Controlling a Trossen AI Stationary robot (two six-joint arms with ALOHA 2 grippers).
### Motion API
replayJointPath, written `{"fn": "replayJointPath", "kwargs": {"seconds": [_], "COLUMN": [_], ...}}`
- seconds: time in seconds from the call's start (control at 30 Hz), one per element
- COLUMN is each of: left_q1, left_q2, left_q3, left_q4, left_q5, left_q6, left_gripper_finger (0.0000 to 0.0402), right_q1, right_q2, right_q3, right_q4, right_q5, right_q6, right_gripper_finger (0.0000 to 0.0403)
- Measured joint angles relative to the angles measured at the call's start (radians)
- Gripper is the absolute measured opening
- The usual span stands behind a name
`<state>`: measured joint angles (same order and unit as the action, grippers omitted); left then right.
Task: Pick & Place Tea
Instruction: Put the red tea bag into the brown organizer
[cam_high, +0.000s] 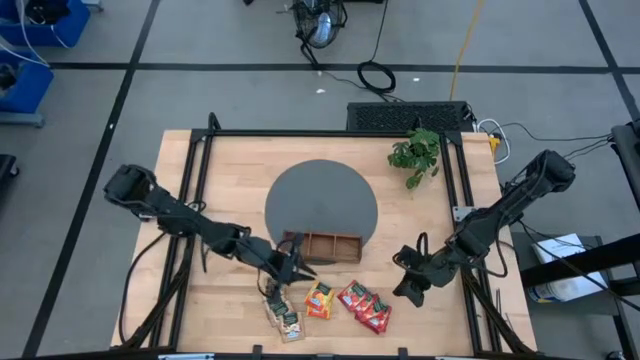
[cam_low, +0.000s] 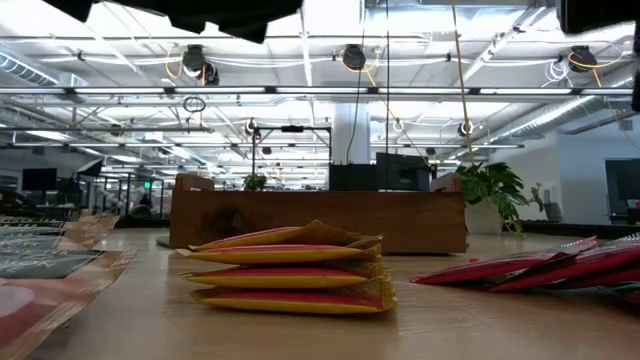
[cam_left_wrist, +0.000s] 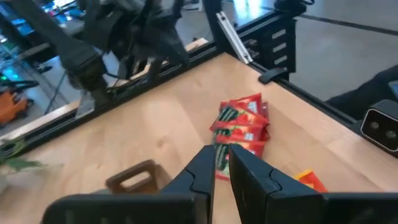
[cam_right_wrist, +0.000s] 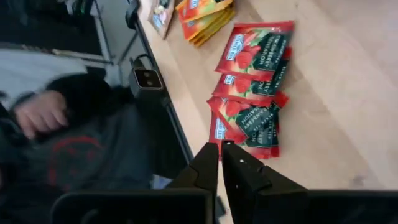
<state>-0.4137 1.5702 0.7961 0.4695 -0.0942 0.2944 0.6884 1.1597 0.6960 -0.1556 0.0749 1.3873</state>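
The tea sachets lie flat near the table's near edge: a green pile (cam_high: 284, 317), an orange pile (cam_high: 319, 299) (cam_low: 290, 268) and overlapping red ones (cam_high: 365, 306) (cam_right_wrist: 252, 93) (cam_left_wrist: 244, 121). The wooden three-compartment tray (cam_high: 322, 246) sits just beyond them. My left gripper (cam_high: 290, 268) (cam_left_wrist: 221, 155) hovers at the tray's left end, above the green pile, nearly shut and empty. My right gripper (cam_high: 410, 287) (cam_right_wrist: 220, 152) is shut on nothing. It hangs to the right of the red sachets, near the table's near edge. My left gripper holds nothing between its two fingers.
A grey round mat (cam_high: 321, 205) lies mid-table behind the tray. A small green plant (cam_high: 415, 153) stands at the far right. Black frame rails (cam_high: 195, 190) run along the table's sides. A seated person's hand (cam_right_wrist: 40, 115) shows beyond the near edge.
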Motion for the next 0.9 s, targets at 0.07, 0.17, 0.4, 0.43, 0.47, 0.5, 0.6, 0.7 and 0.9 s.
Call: {"fn": "replayJointPath", "kwargs": {"seconds": [0.07,0.17,0.4,0.43,0.47,0.5,0.6,0.7,0.9], "left_q1": [0.000,-0.008,-0.044,-0.047,-0.047,-0.046,-0.044,-0.044,-0.044], "left_q2": [0.041,0.104,0.228,0.250,0.269,0.285,0.334,0.373,0.421], "left_q3": [0.019,0.050,0.156,0.171,0.183,0.193,0.230,0.257,0.307], "left_q4": [0.005,-0.001,-0.045,-0.058,-0.067,-0.072,-0.069,-0.077,-0.078], "left_q5": [0.006,0.007,0.019,0.019,0.018,0.018,0.016,0.016,0.016], "left_q6": [-0.001,0.006,0.081,0.096,0.108,0.115,0.147,0.181,0.204], "left_gripper_finger": [0.0051,0.0052,0.0057,0.0060,0.0063,0.0066,0.0075,0.0082,0.0077], "right_q1": [0.001,0.001,0.000,0.000,-0.003,-0.008,-0.023,-0.045,-0.076], "right_q2": [0.005,0.015,0.065,0.074,0.083,0.093,0.127,0.162,0.211], "right_q3": [-0.043,-0.097,-0.126,-0.126,-0.126,-0.126,-0.126,-0.126,-0.126], "right_q4": [0.068,0.156,0.222,0.238,0.246,0.249,0.253,0.275,0.318], "right_q5": [-0.019,-0.054,-0.083,-0.080,-0.080,-0.080,-0.080,-0.104,-0.132], "right_q6": [0.046,0.098,0.133,0.143,0.150,0.159,0.172,0.180,0.175], "right_gripper_finger": [0.0032,0.0064,0.0157,0.0166,0.0173,0.0178,0.0184,0.0184,0.0185]}}
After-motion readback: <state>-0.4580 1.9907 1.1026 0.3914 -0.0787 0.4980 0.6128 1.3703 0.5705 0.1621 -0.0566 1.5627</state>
